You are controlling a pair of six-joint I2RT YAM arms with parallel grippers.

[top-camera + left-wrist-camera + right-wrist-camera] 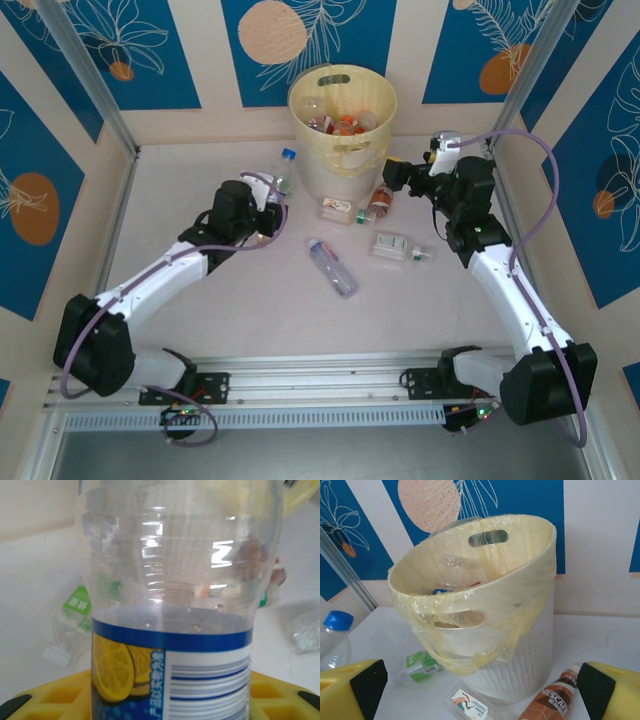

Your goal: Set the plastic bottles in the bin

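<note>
Pale yellow round plastic bin [342, 140] at far wall, centre; white table [250, 310] bare near arm bases. L gripper [268, 200] clamped on clear lemon-label plastic bottle [170, 580], prob. mid-body. R gripper [481, 697] fully spread, empty, facing bin.

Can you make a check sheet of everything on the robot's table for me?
Surface: pale, smooth table.
Job's things: yellow bin with a liner and bottles inside; lying loose, a blue-label bottle, a brown Nescafe bottle, a green-label bottle and two clear ones.
Clutter: nothing seen.
Grippers: left gripper shut on a lemon-label bottle; right gripper open and empty, facing the bin.
Cables: a purple cable runs along each arm.
Surroundings: blue leaf-pattern panels and metal frame posts.
</note>
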